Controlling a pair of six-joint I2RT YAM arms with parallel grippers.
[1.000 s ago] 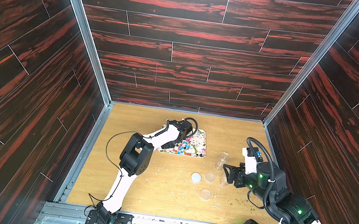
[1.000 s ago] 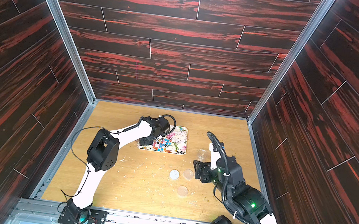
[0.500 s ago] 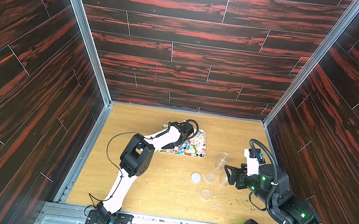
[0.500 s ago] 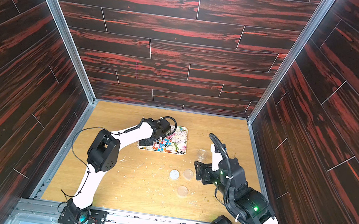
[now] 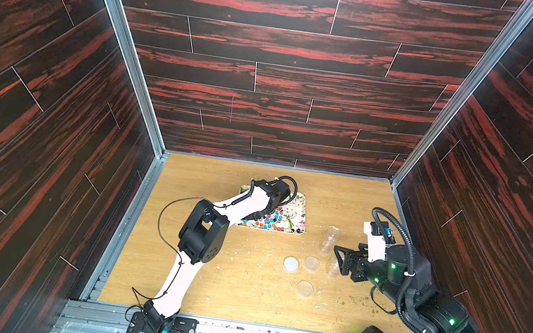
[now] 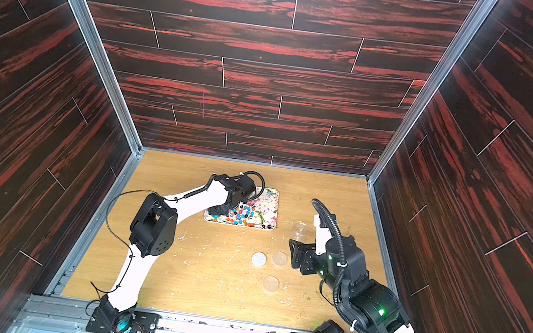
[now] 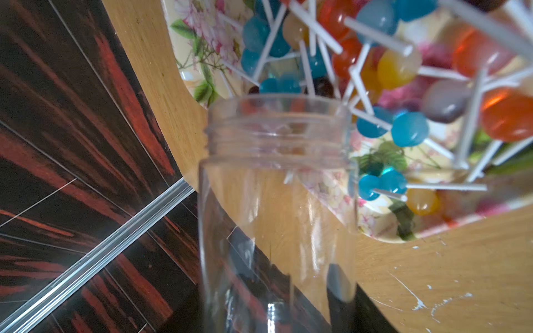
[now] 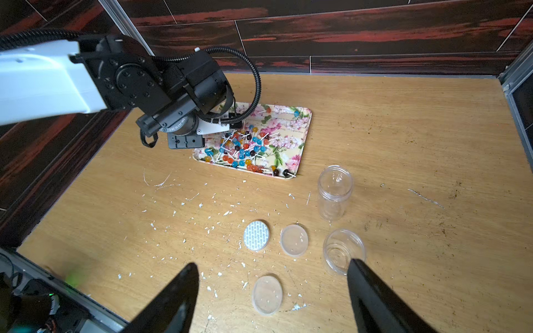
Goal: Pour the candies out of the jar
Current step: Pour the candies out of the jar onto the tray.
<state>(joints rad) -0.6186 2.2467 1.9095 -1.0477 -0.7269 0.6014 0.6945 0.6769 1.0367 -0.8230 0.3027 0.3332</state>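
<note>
Left claw (image 5: 260, 214) clenches the empty clear jar (image 7: 277, 201), its mouth tipped toward the flowered tray (image 8: 300, 127) near the desk's (image 8: 403, 144) far edge, where the candies (image 8: 245, 147) lie heaped. Right claw (image 8: 272, 263) hangs released by the right edge.

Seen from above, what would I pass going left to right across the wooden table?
In a top view: left arm's black elbow → flowered tray holding colourful ball candies on white sticks → white round disc → clear round plastic lid beside it → tall clear plastic jar.
</note>
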